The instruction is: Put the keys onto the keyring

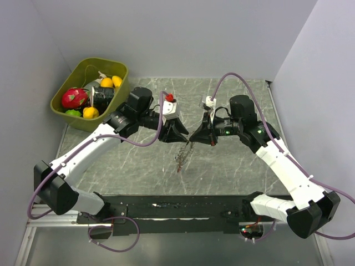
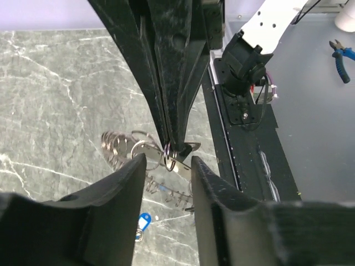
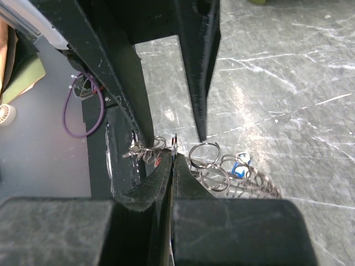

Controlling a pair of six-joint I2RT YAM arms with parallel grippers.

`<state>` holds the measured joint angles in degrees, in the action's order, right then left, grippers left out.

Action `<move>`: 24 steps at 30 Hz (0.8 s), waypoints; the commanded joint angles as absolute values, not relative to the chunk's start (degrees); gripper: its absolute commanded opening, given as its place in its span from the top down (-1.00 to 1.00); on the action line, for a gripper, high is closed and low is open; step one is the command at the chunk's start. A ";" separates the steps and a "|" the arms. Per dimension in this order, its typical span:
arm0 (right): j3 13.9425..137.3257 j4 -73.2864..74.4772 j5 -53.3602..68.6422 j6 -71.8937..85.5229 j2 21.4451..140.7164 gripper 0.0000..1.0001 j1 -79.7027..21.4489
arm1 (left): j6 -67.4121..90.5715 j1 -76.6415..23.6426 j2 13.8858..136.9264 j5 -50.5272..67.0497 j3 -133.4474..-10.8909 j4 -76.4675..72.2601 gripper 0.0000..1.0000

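My right gripper [image 1: 195, 137] [image 3: 173, 156] is shut on the edge of a thin metal ring [image 2: 169, 155] of the keyring [image 3: 204, 153]. The rest of the bunch, linked rings and small silvery keys [image 1: 181, 158], hangs down above the marble table [image 1: 233, 166]. My left gripper [image 1: 178, 135] [image 2: 169, 166] faces the right one with its jaws open. Its fingers [image 3: 200, 83] stand either side of the held ring. A small blue key tag hangs among the rings. A flat silver piece [image 2: 186, 164] hangs right by the held ring.
A green bin [image 1: 65, 112] holding fruit and a dark can stands at the table's back left. The black base rail [image 1: 183, 208] runs along the near edge. Blue pliers [image 2: 339, 52] lie on the grey floor beyond the rail.
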<state>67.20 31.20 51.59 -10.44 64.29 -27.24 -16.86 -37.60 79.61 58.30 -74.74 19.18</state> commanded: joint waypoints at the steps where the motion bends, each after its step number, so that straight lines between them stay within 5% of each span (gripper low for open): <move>1: 68.91 29.09 51.94 -11.25 62.93 1.00 -27.51 | -17.67 -37.79 79.72 61.17 -78.14 18.55 0.24; 14: 68.55 28.74 51.68 -11.25 62.93 1.00 -27.51 | -17.49 -37.88 81.47 62.23 -78.40 18.02 0.42; 18: 68.47 28.74 51.59 -11.34 63.02 1.00 -27.60 | -17.67 -37.97 81.83 62.67 -78.84 18.02 0.97; 24: 67.42 27.51 51.06 -10.37 62.67 0.96 -27.51 | -15.65 -37.88 80.69 62.14 -76.83 13.47 0.98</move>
<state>67.16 31.11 51.27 -10.98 64.27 -27.24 -16.75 -37.60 81.65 60.38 -76.23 19.20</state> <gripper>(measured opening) 0.013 0.024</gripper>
